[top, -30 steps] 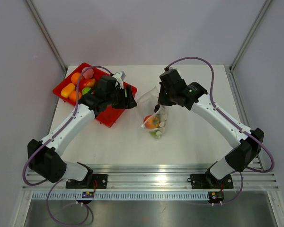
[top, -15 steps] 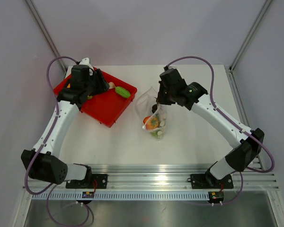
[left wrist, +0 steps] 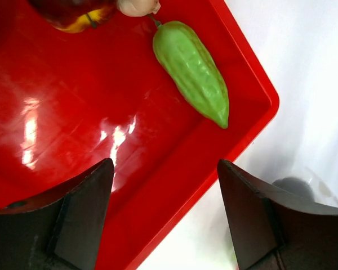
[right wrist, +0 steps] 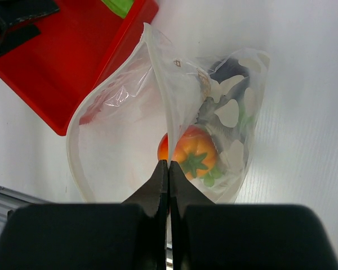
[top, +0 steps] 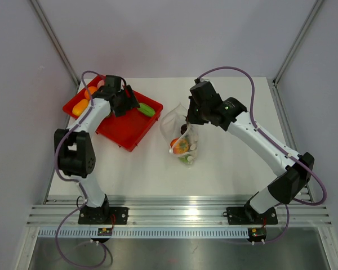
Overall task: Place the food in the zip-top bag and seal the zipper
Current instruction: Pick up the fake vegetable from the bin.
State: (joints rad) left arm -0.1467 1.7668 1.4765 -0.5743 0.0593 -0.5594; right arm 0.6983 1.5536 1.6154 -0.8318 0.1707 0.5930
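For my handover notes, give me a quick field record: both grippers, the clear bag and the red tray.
left gripper: open, empty, above red plastic tray
right gripper: shut on rim of clear crinkly plastic zip-top bag
bag: mouth open, orange toy fruit inside
tray: green bumpy toy vegetable near corner

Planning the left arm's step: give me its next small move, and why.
Probably advance the open left gripper over the green vegetable and lower around it. It lies free in the tray, just ahead, and the right gripper pinches the bag by its edge, holding the mouth open.
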